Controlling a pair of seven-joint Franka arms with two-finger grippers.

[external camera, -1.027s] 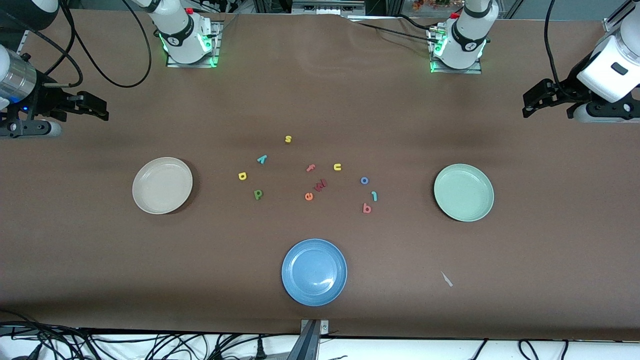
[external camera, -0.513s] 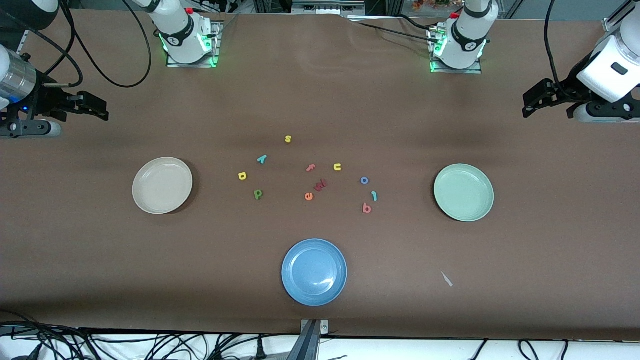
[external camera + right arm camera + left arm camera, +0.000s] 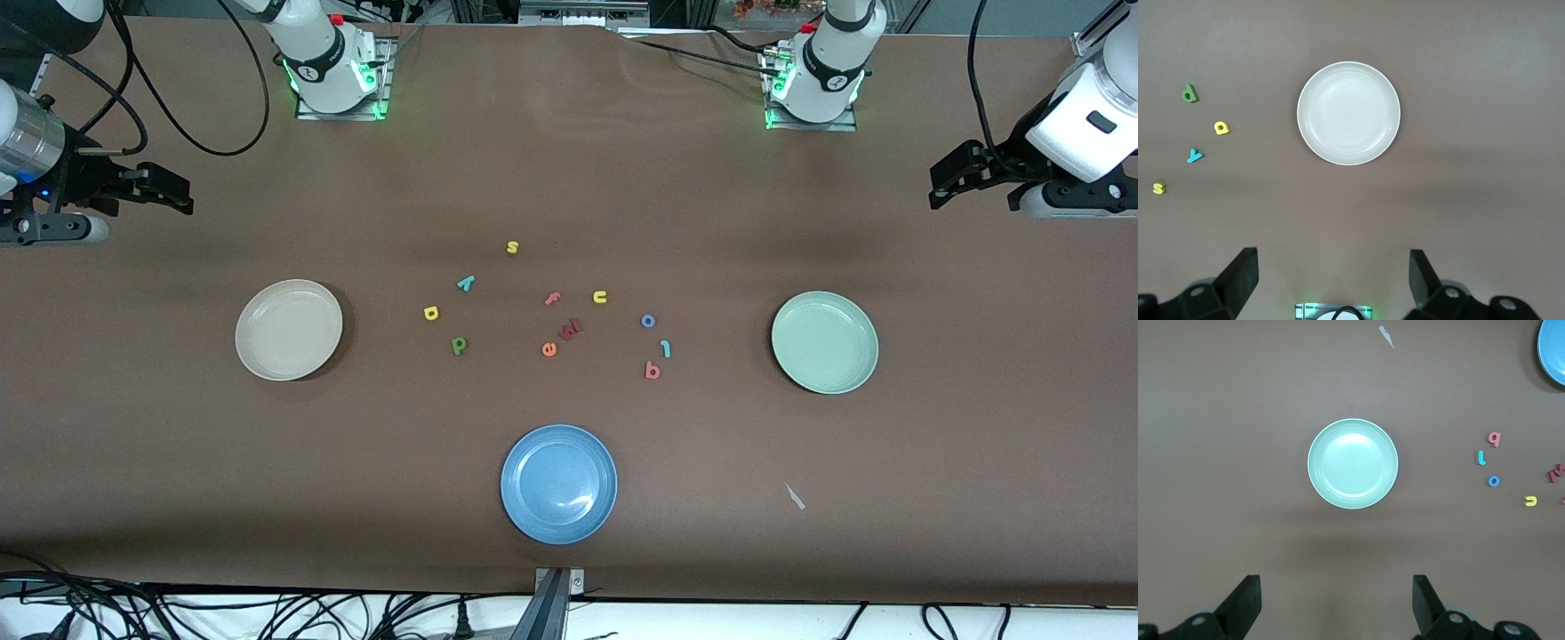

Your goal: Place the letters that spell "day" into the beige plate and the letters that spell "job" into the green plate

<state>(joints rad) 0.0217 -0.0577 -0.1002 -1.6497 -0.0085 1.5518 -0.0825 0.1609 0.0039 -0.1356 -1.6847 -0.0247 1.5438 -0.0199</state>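
At the centre of the frame, on the worktop (image 3: 569,178), the green d (image 3: 459,345), yellow a (image 3: 431,312) and teal y (image 3: 466,283) are seen near the beige plate (image 3: 253,356); the teal j (image 3: 665,348), blue o (image 3: 648,321) and salmon b (image 3: 653,371) near the green plate (image 3: 862,373). Both plates are empty. The left gripper (image 3: 939,185), at the upper right edge, and the right gripper (image 3: 178,191), at the upper left edge, are held wide open and empty. The letters are judged light and soft; each should be pinched across its edges.

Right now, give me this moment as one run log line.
left gripper open, over table by green plate | right gripper open, by beige plate | both plates without letters | six task letters on table
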